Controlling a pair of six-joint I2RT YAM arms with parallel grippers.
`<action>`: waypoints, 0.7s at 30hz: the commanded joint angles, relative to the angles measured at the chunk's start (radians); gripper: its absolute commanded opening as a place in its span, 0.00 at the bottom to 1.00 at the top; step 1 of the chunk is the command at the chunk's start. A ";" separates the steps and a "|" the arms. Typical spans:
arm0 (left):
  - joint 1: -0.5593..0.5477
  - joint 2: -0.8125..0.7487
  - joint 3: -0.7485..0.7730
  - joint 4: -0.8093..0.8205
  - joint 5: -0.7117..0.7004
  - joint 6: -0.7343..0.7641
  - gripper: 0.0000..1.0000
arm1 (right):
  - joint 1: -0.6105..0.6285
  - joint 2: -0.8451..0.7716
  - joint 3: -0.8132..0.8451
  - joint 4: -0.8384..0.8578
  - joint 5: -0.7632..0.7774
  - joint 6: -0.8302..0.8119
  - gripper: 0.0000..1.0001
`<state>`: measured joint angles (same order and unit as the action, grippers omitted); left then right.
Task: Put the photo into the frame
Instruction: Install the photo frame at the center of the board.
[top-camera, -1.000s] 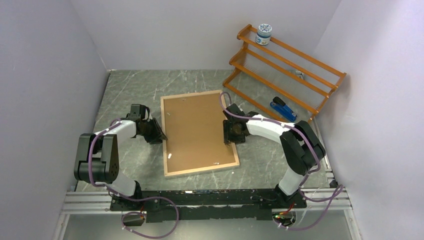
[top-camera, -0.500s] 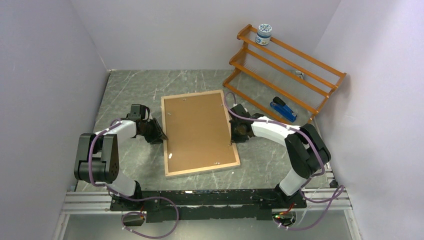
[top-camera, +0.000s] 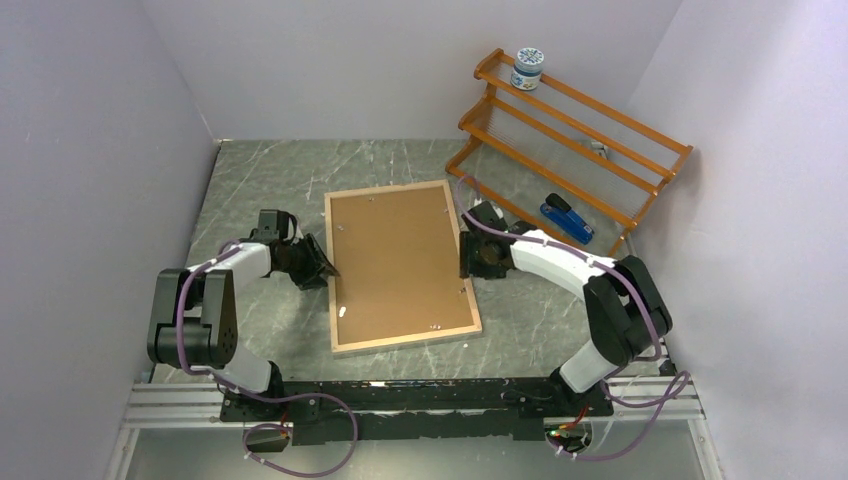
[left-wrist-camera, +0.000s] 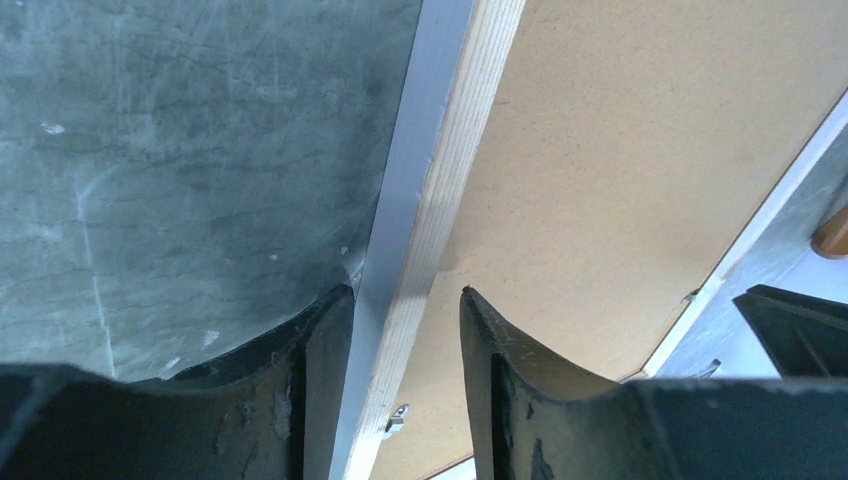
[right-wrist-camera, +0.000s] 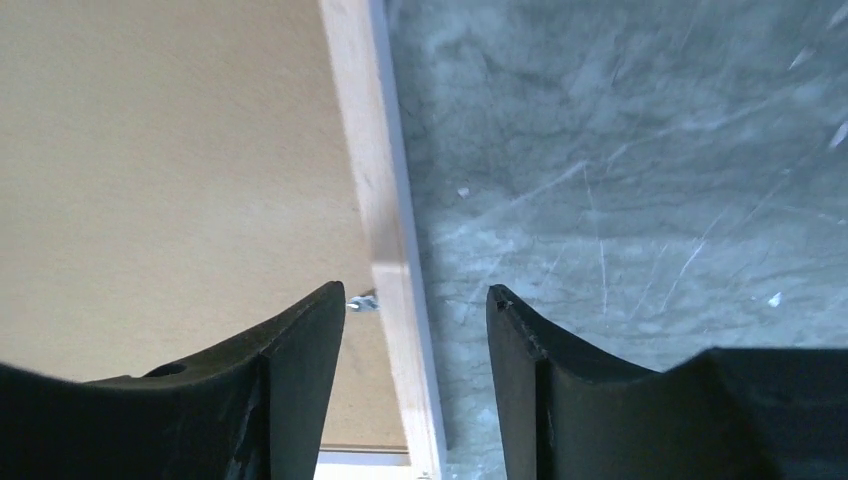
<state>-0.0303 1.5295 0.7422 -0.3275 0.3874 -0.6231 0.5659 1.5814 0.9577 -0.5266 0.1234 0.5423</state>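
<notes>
Left gripper (left-wrist-camera: 405, 300): jaws parted, straddling the wood rim of the frame (top-camera: 405, 338) on its left edge, upper half. Right gripper (right-wrist-camera: 415, 295): jaws also parted, astride the right rim with a gap either side. Frame lies face down at centre of the table (top-camera: 260, 180), brown backing (top-camera: 398, 258) up. Photo hidden. Rack (top-camera: 570, 140) at upper right, apart.

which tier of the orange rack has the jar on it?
The top tier of the orange rack, the highest of the three. The blue-and-white jar stands near its left end; the two lower tiers carry no jar.
</notes>
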 joint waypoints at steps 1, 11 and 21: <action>0.021 -0.048 -0.004 0.033 0.046 -0.020 0.49 | -0.004 -0.056 0.123 -0.004 -0.012 -0.001 0.58; 0.023 -0.080 -0.067 0.036 0.116 -0.051 0.44 | 0.076 0.148 0.230 0.269 -0.408 0.121 0.51; 0.023 -0.121 -0.115 -0.045 0.122 -0.045 0.31 | 0.229 0.321 0.251 0.487 -0.531 0.427 0.44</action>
<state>-0.0063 1.4235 0.6262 -0.3222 0.4702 -0.6701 0.7403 1.8568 1.1603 -0.1570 -0.3347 0.8257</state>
